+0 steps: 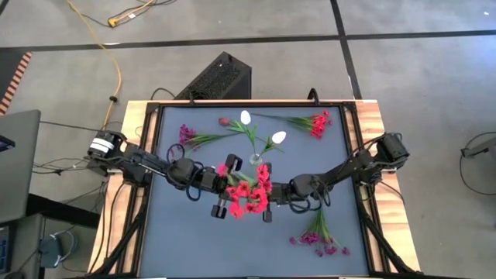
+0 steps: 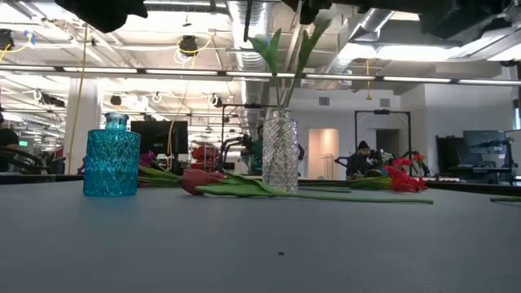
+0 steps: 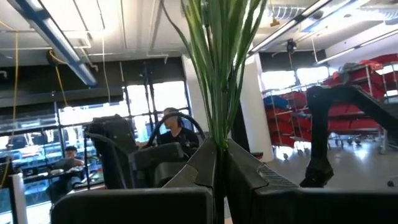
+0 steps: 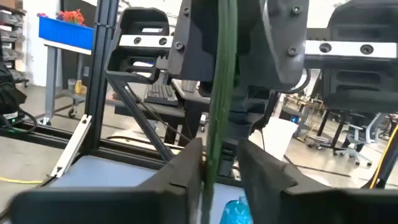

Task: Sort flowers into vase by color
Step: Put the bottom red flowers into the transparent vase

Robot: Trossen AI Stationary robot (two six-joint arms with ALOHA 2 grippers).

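A red flower sprig (image 1: 248, 195) hangs above the table's middle, between my two grippers. My left gripper (image 1: 231, 186) (image 3: 219, 163) comes from the table's left and is shut on its green stems. My right gripper (image 1: 269, 194) (image 4: 219, 171) comes from the right and is open. Its fingers stand on either side of the green stem (image 4: 216, 106), which runs close to one finger; I cannot tell whether they touch. A clear glass vase (image 2: 281, 152) (image 1: 256, 160) with white buds (image 1: 279, 137) stands just beyond. A blue vase (image 2: 111, 159) stands on the table too. My left gripper pinches the sprig's bundle of green stems (image 3: 217, 134) between its two fingers. The fingers come from the table's left, slanting upward, and lie across the stems. The sprig is lifted clear of the table, its red blossoms beside the fingers.
Other flowers lie on the table: a magenta sprig (image 1: 191, 136) and a tulip (image 1: 225, 122) at the far left, a red sprig (image 1: 314, 122) at the far right, a magenta sprig (image 1: 322, 239) at the near right. A black box (image 1: 221, 77) stands beyond the far edge.
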